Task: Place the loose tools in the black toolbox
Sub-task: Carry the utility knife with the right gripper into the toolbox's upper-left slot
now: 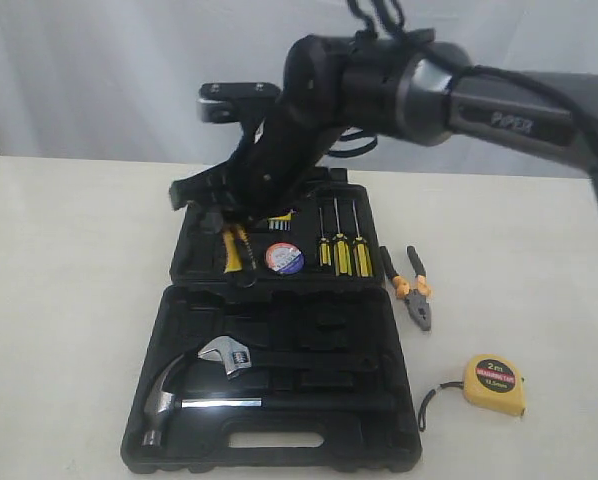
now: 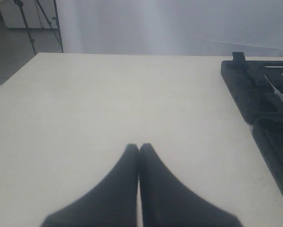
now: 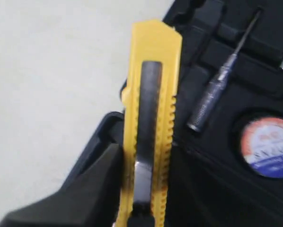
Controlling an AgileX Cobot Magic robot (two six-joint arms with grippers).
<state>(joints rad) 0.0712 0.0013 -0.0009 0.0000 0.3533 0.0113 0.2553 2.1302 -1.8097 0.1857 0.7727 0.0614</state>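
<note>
- right end effector clamped on the long yellow and black plastic utility knife, gripping near one end.
- held low over the far half of the big black moulded plastic toolbox; cannot tell if touching it yet.
- probably light and stiff, with smooth flat sides, so a bit slippery; safer gripped across the flat sides nearer the middle, to stop tipping.
- left end effector closed on nothing, over the bare pale tabletop.
- round black tape roll with white, blue and red label sitting in the far half already, beside three yellow and black screwdrivers.
- orange-handled metal pliers lying on the tabletop just beside the toolbox; likely heavier and hard, with loose swinging handles; best squeezed across both handles together.
- yellow "2m" tape measure on the tabletop near the toolbox's front corner; chunky, hard and smooth; best pinched across the two flat faces, clear of the thin black loop.
</note>
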